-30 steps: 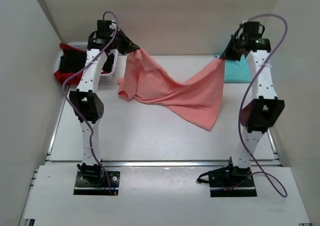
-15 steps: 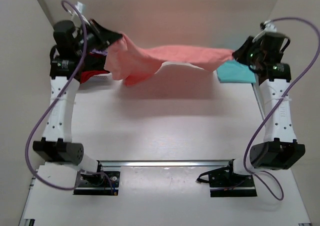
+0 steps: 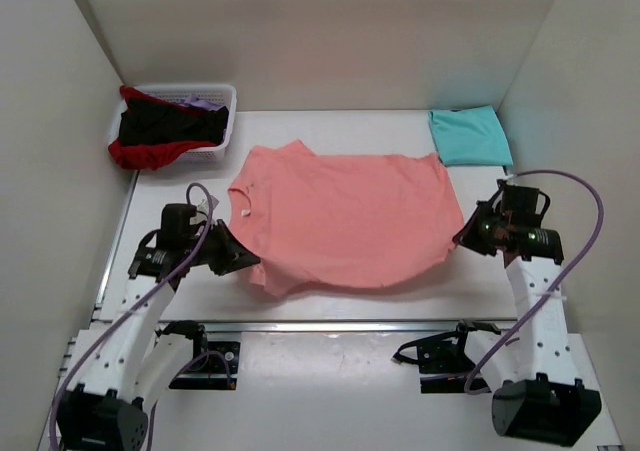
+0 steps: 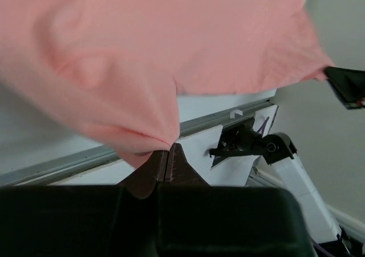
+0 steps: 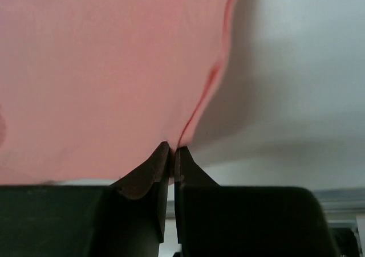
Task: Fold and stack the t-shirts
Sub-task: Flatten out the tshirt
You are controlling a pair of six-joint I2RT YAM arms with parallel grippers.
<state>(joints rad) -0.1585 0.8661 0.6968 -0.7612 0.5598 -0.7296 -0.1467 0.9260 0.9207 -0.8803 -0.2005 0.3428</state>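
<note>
The white worktop (image 3: 350,131) carries three things: a salmon-pink shirt (image 3: 350,216) spread across its middle, a folded turquoise shirt (image 3: 470,136) at the far right corner, and a white basket (image 3: 228,126) at the far left.

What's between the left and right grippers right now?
The pink shirt, its far part on the table and its near edge held up, fills that stretch in the top view; the left gripper and right gripper pinch its near corners.

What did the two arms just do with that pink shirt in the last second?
Both arms swung back from the far side toward their bases, drawing the salmon-pink shirt back and down; only its far part now lies on the table, the near edge still held up. The left gripper and right gripper still pinch its near corners. The turquoise shirt and the basket stayed put.
</note>
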